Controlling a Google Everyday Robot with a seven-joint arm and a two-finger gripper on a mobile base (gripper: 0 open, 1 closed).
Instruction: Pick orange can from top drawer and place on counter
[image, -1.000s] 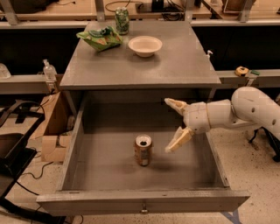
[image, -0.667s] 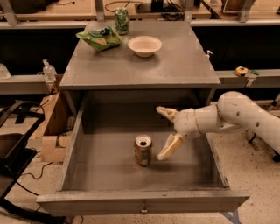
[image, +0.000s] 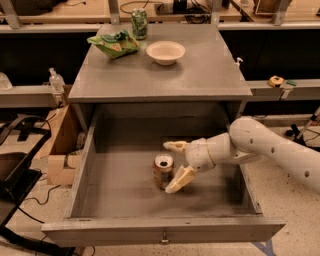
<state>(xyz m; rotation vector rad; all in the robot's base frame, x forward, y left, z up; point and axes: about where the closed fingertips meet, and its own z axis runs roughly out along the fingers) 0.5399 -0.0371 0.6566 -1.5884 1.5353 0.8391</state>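
The orange can stands upright on the floor of the open top drawer, near its middle. My gripper reaches in from the right, inside the drawer. It is open, with one finger behind the can and the other finger in front of it, right beside the can's right side. The counter is the grey cabinet top above the drawer.
On the counter stand a white bowl, a green chip bag and a green-and-white can at the back. A cardboard box and cables lie left of the cabinet. A wooden bench runs behind.
My gripper has moved left across the drawer toward the orange can, and its open fingers now sit right next to the can. The can has not moved.
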